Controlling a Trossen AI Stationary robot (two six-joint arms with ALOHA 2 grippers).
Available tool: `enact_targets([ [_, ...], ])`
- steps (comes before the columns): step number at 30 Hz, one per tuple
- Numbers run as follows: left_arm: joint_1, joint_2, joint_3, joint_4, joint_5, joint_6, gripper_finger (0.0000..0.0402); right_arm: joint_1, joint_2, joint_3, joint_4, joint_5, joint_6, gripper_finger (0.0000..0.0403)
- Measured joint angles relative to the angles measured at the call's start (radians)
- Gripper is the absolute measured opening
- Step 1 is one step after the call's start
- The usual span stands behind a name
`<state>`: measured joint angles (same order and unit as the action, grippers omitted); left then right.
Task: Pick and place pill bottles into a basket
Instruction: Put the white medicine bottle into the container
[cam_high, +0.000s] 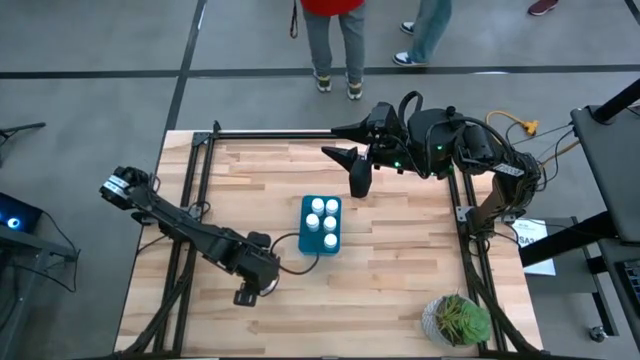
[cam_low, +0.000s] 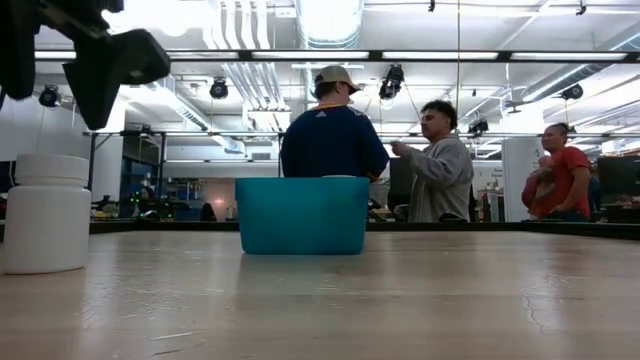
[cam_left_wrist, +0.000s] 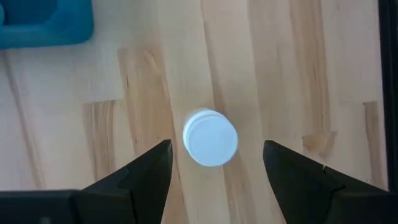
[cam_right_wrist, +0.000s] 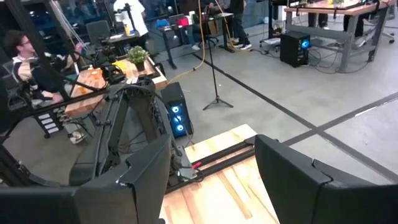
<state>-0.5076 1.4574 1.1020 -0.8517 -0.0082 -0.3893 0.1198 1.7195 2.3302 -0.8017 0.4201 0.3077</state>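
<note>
— So, how should the left arm take this last one?
— Its left gripper (cam_left_wrist: 214, 171) hangs over the small white cylindrical plastic pill bottle (cam_left_wrist: 210, 137) with fingers spread apart, the cap sitting between them. I'd lower straight down, keep the bottle centred, and close only once both pads flank its wall, so it doesn't tip.
— And where does it go?
— Into the teal-blue rounded rectangular plastic basket (cam_high: 304, 224), near the middle of the pale wooden slatted table (cam_high: 400, 270), close beside that arm. Five white caps (cam_high: 324, 223) show inside already.
— The right gripper (cam_high: 358, 172)?
— Parked at the far edge, fingers released, holding nothing.
— Anything unclear?
— From above, the loose bottle is covered by the gripper. At table level the basket wall hides its contents, but I can see the left fingers are raised above the table.
</note>
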Motion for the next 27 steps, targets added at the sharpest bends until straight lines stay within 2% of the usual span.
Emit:
enact_targets([
  [7,0.000,0.009,-0.037,0.020,0.000,0.000,0.0233,0.000,0.000,0.000,0.000,0.000,0.000,0.0224],
  [11,-0.002,0.009,-0.069,0.101,0.015,-0.001,0.0233,0.000,0.000,0.000,0.000,0.000,0.005,0.0224],
  [23,-0.002,0.009,-0.099,0.124,0.003,-0.023,0.0233,0.000,0.000,0.000,-0.002,0.000,0.007,0.0224],
  [27,-0.002,0.016,-0.126,0.185,0.000,-0.024,0.0233,0.000,0.000,0.000,-0.002,0.000,0.007,0.0224],
])
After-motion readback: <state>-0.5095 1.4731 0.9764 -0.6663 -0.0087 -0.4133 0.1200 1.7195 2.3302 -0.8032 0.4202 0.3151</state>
